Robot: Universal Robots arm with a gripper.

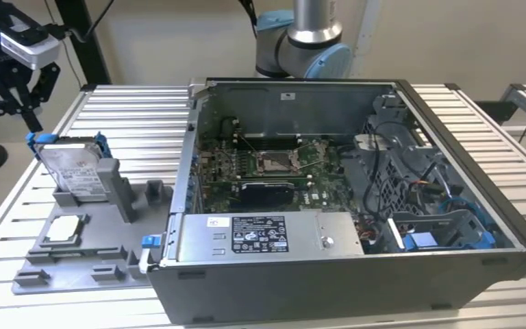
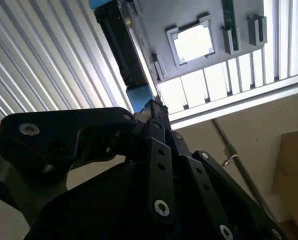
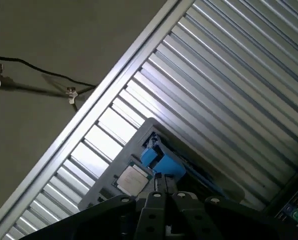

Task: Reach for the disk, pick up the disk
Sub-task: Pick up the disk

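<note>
Silver disk (image 1: 74,170) standing, closed jaws at its top corner

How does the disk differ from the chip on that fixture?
The disk stands on edge; the chip lies flat. The disk is larger and rectangular, the chip small and square. The disk has a blue frame, the chip none. Both are silver.

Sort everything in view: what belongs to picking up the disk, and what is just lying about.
Job in hand: disk, standing upright in the grey holder; gripper at its top corner.
Lying about: processor chip; open computer case; power supply; slatted table.
</note>
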